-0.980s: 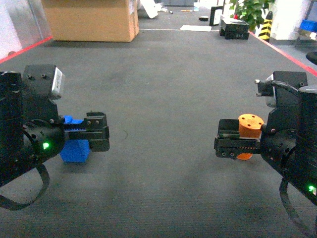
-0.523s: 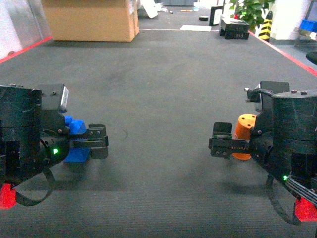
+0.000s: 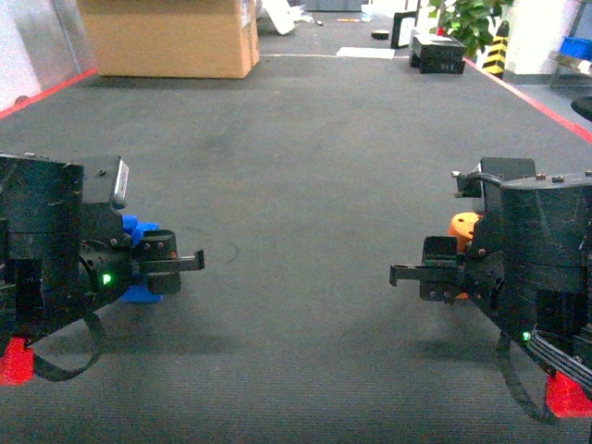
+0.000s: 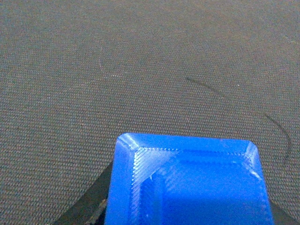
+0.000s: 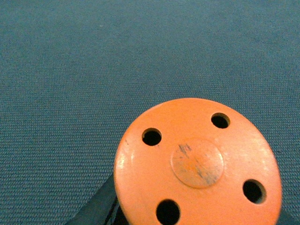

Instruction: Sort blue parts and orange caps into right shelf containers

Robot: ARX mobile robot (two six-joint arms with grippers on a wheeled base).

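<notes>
Closing on a ridged blue part (image 4: 187,185), left tool (image 3: 171,262); right tool (image 3: 427,273) closes on a round, holed orange cap (image 5: 197,161).

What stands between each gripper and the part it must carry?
Nothing visible does. The left gripper is already closing on the blue part, and the right gripper is closing on the orange cap. The shelf containers are not in view, so the way to them cannot be judged.

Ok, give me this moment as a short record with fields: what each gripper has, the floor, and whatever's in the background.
left gripper: closing on blue part
right gripper: closing on orange cap, round, four holes in its face
floor: dark grey carpet, red line along the edges
background: cardboard box far left, plant far right
shelf containers: not identifiable in these views
</notes>
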